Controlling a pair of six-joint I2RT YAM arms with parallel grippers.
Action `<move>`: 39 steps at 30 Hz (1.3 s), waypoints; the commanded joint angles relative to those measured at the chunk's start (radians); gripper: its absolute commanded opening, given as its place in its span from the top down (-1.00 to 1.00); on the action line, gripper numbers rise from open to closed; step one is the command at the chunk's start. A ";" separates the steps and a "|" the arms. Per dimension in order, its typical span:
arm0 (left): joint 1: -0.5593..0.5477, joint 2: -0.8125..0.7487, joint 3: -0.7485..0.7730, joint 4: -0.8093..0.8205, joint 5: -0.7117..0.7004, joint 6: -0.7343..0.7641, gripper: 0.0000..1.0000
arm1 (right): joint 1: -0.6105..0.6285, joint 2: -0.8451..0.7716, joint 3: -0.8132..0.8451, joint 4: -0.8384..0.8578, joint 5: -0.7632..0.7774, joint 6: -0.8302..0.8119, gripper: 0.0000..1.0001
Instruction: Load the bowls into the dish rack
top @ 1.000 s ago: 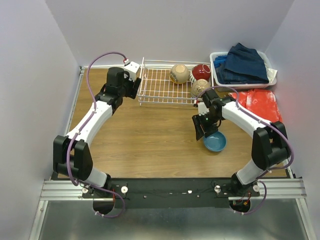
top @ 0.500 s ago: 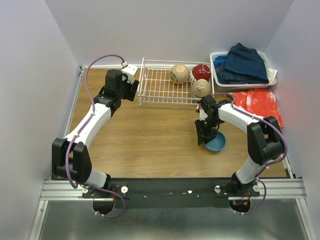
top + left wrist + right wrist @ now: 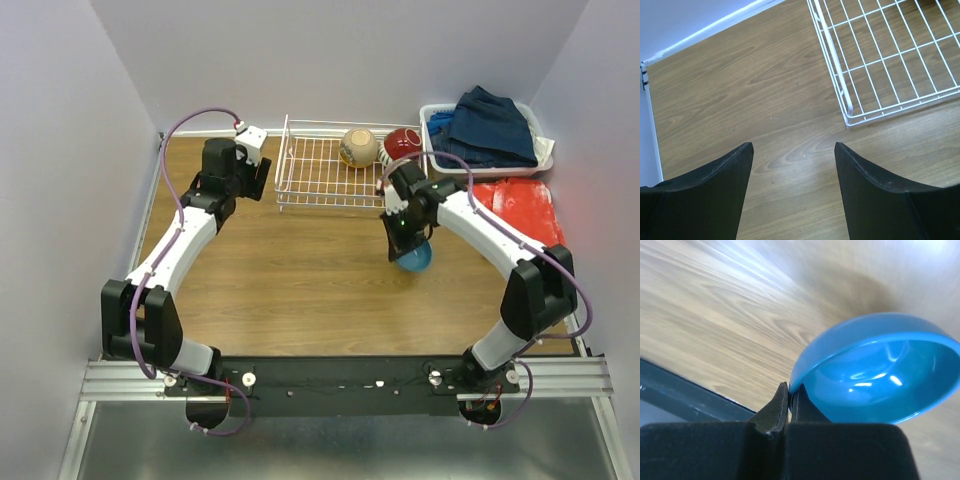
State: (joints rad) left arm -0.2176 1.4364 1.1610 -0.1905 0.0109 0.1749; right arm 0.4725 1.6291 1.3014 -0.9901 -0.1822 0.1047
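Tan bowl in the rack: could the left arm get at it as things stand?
Probably yes. The left gripper is open beside the dish rack, whose grid up to the tan bowl is bare; the right gripper holds the blue bowl outside it.

Editor: Top view?
Photographer: Bright, even light from above; the desk (image 3: 300, 270) glows warm; shadows under the arms (image 3: 180, 240) are faint and soft; focus holds edge to edge.
Editor: And the wrist views?
Photographer: Left is crisp; wood grain and dish rack (image 3: 890, 55) wires sharp, the left fingers (image 3: 705, 200) flat black without detail. Right is smeared; the desk blurs and washes pale toward the top; white highlights glint inside the blue bowl (image 3: 875, 375), a soft dark shadow behind it; the right fingers (image 3: 771, 412) loom dark, in focus.
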 commanded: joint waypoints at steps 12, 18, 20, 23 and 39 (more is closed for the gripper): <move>0.006 0.147 0.259 -0.035 0.208 -0.055 -0.50 | -0.112 0.182 0.518 0.434 -0.575 0.054 0.99; -0.002 0.186 0.284 -0.046 0.216 -0.077 -0.50 | -0.132 0.340 0.510 0.869 -0.780 0.407 0.99; -0.015 0.194 0.287 -0.044 0.227 -0.077 -0.49 | -0.132 0.426 0.530 0.952 -0.801 0.464 0.99; -0.028 0.223 0.302 -0.044 0.235 -0.080 -0.49 | -0.132 0.547 0.617 0.967 -0.801 0.504 0.99; -0.042 0.476 0.584 -0.095 0.224 -0.086 -0.49 | -0.130 0.784 0.747 1.050 -0.815 0.613 0.99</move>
State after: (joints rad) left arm -0.2592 1.8668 1.6619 -0.2539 0.2176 0.0990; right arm 0.3374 2.3783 2.0113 0.0040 -0.9543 0.6861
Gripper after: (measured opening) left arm 0.745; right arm 0.022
